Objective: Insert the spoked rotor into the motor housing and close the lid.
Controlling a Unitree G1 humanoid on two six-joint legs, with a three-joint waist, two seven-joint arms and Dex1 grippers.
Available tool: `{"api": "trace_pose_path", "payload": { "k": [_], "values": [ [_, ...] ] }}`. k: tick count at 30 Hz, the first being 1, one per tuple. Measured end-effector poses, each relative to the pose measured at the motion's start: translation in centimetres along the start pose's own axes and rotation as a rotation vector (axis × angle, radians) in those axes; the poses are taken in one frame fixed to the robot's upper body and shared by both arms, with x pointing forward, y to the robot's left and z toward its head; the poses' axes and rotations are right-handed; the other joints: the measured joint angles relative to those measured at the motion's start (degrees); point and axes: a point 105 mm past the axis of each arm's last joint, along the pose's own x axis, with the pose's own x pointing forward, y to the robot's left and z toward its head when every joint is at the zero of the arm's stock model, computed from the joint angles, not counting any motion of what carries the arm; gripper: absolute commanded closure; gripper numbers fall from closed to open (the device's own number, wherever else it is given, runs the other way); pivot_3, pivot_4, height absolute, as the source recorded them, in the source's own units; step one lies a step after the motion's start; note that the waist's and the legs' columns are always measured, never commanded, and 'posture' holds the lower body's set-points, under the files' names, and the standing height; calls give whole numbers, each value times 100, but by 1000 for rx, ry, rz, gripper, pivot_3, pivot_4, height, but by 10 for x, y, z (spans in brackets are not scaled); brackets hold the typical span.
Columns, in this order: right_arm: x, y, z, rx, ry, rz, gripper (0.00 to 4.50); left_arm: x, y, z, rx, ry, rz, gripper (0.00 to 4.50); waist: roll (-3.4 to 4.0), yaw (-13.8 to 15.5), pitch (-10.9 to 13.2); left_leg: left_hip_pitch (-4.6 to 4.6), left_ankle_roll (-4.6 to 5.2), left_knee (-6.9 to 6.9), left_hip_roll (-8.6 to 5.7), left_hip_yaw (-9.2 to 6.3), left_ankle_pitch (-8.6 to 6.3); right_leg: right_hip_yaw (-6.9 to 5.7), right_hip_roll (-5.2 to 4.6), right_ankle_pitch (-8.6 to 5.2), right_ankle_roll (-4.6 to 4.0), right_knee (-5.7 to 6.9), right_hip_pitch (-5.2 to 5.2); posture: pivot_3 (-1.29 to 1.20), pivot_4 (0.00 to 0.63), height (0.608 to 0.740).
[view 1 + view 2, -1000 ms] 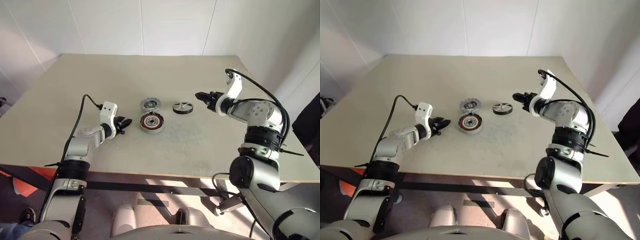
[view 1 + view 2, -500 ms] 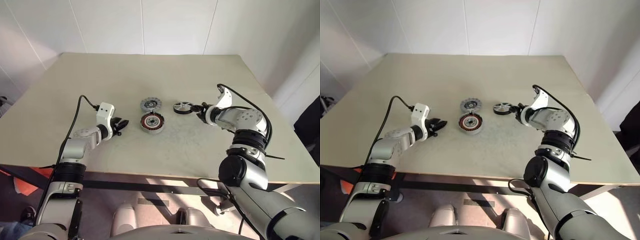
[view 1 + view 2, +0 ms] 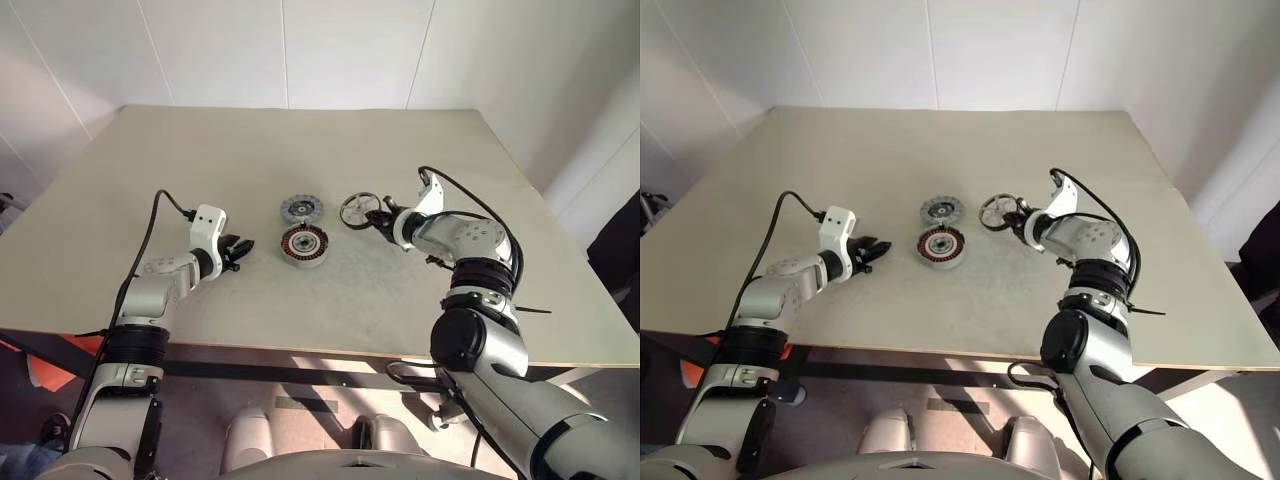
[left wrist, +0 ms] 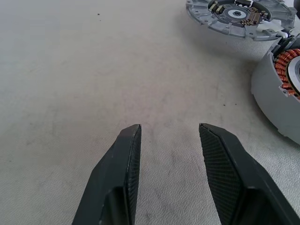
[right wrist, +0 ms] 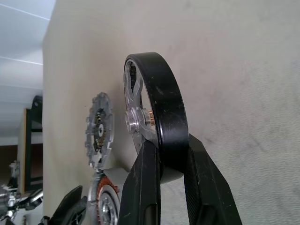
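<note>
Right wrist view: my right jaws [image 5: 171, 157] clamp the spoked rotor [image 5: 154, 112] by its rim, tilted up; my left jaws [image 4: 168, 133] stand apart near the motor housing [image 4: 281, 93].

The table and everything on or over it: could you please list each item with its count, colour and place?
Table: one, beige, under all the parts.
Motor housing: one, silver rim with copper coils, flat at the table's centre.
Lid: one, grey, flat just beyond the housing.
Spoked rotor: one, dark rim with silver spokes, tilted on edge, right of the lid.
Left gripper: one, black fingers, open, left of the housing, holding nothing.
Right gripper: one, black fingers, clamped on the rotor's rim.
</note>
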Motion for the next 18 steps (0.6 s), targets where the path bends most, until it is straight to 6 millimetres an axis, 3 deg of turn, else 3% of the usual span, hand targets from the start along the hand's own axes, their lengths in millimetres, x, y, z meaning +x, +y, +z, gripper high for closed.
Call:
{"api": "trace_pose_path", "payload": {
  "k": [5, 8, 14, 18],
  "values": [
    [-17, 48, 6, 61, 32, 270, 4142, 0, -1, 0, 3, 2, -1, 2436, 0, 2, 0, -3, 1, -3, 0, 0, -1, -2, 1, 0, 0, -3, -2, 0, 0, 740],
    [-33, 70, -4, 3, 107, 373, 4142, 0, -1, -1, 7, 4, 0, 2436, 0, 12, 0, -3, 1, -5, 0, -1, -1, -2, 1, 0, 0, -6, -2, 0, 0, 740],
    [-31, 66, -50, -32, 300, 339, 4142, 1, -1, -1, 11, 9, -2, 2436, 0, 11, 0, 0, -11, -8, 1, -1, 7, -2, 1, 0, 2, -3, -2, 0, 0, 740],
    [-23, 62, -66, -25, 343, 277, 4142, 1, -1, -1, 13, 8, -2, 2436, 0, 17, 0, 0, -22, -19, 1, -2, 13, -3, 0, -2, 4, -4, -3, 0, 0, 740]
  ]
}}
